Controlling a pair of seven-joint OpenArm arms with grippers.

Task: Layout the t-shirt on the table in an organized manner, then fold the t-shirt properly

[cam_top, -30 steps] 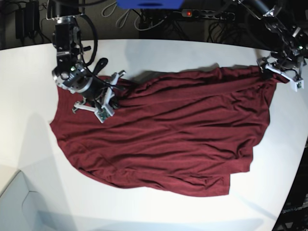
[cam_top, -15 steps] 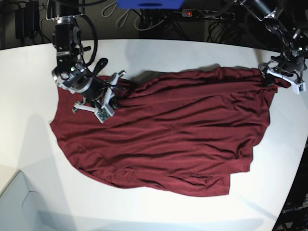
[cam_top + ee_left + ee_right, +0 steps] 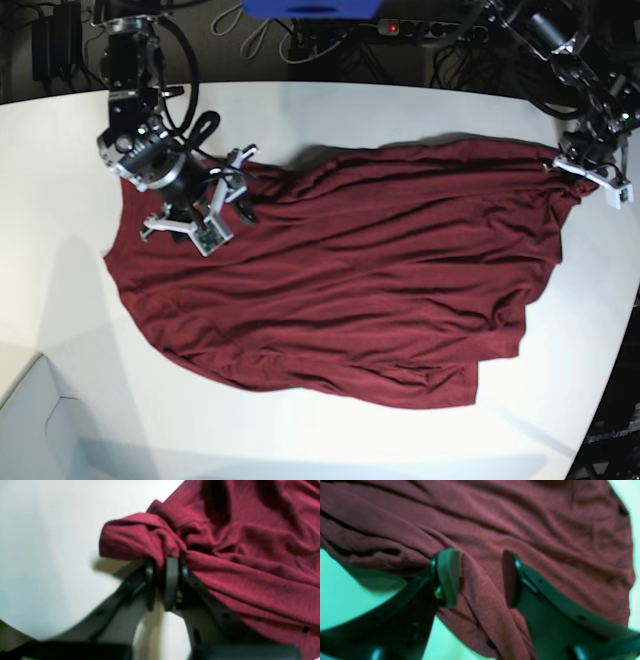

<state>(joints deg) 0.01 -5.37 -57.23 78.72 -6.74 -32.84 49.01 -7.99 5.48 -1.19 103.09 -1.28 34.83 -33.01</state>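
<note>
now the roles have swapped: the left gripper (image 3: pixel 160 585), which stood spread at the shirt's far corner a second ago, has its fingers (image 3: pixel 172 580) pressed together on a bunched fold of the t-shirt (image 3: pixel 340 280), while the right gripper (image 3: pixel 480 577), clamped on the cloth until now, has its fingers (image 3: pixel 447 575) spread apart with a ridge of fabric lying loose between them. in the base view the edge of the shirt near the left gripper (image 3: pixel 590 170) has been drawn out straighter than before, and the right gripper (image 3: pixel 215 205) sits a little higher over the opposite end.

that reads as one corner being released and the other taken up, so the laying-out is still under way; the maroon cloth stays rumpled with long creases and no fold has begun.

the shirt lies spread across the middle of the white surface (image 3: pixel 330 440), which curves away at its edges. behind it the room is dark, with cables and a power strip (image 3: pixel 430 30) showing a red light.
</note>
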